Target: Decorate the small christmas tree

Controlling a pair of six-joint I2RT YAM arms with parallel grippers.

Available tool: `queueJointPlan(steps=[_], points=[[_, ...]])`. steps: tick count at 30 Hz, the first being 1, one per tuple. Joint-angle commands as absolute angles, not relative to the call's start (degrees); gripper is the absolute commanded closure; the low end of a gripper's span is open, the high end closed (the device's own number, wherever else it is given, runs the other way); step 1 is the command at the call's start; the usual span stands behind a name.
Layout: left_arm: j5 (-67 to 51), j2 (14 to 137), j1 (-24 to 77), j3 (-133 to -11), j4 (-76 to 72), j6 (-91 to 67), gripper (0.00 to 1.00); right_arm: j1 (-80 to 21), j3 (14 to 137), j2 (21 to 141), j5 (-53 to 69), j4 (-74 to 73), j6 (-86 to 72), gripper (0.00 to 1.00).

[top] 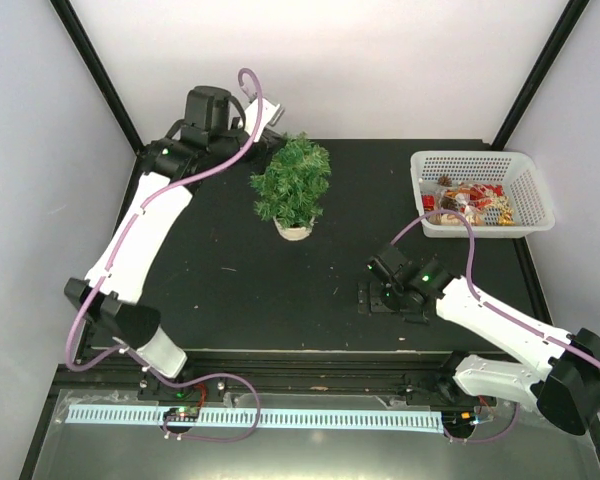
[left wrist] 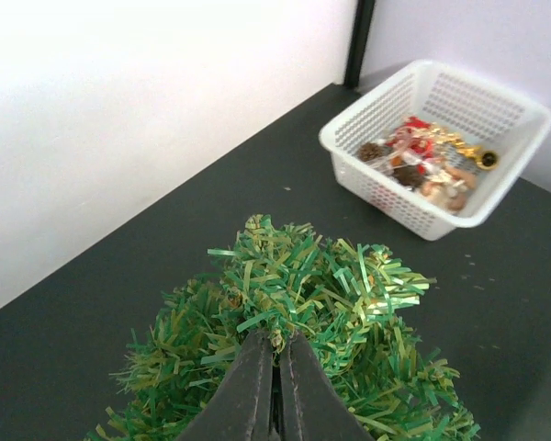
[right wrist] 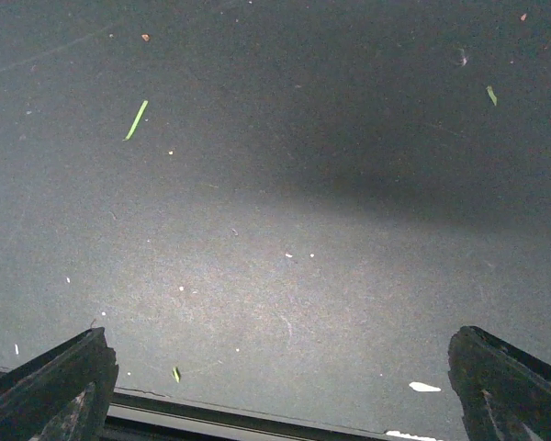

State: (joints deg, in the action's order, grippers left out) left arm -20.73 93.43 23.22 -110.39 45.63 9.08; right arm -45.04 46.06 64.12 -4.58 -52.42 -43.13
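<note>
The small christmas tree (top: 292, 183) stands upright on its whitish base (top: 294, 230) at the back middle of the black table. In the left wrist view it (left wrist: 321, 312) fills the lower half, with a shiny gold bit (left wrist: 390, 296) in its foliage. My left gripper (top: 270, 118) is at the tree's back-left top. Its jaws (left wrist: 277, 342) are shut together, with a tuft of the tree's foliage pinched at the tips. My right gripper (top: 380, 296) is open and empty, low over the bare table (right wrist: 275, 367), in front and to the right of the tree.
A white plastic basket (top: 470, 157) with several red and gold ornaments (top: 470, 203) sits at the back right; it also shows in the left wrist view (left wrist: 395, 197). Small green and white scraps (right wrist: 136, 119) lie on the table. The table's front edge (right wrist: 257, 413) is just below the right gripper.
</note>
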Motion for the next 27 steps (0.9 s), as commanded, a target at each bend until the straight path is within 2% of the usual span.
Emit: queueJointPlan(steps=[1, 9, 27], points=[[-24.19, 87.30, 25.34, -106.56, 44.40, 7.08, 0.98, -45.44, 45.28, 63.74, -5.27, -51.54, -42.66, 0.01], [-21.60, 74.91, 31.04, -91.54, 41.70, 8.76, 0.98, -45.47, 44.48, 61.45, -5.59, -53.06, -43.45, 0.01], [-19.93, 66.73, 32.61, -77.96, 40.66, 7.82, 0.98, -45.48, 43.30, 60.45, -5.27, -53.38, -44.12, 0.01]])
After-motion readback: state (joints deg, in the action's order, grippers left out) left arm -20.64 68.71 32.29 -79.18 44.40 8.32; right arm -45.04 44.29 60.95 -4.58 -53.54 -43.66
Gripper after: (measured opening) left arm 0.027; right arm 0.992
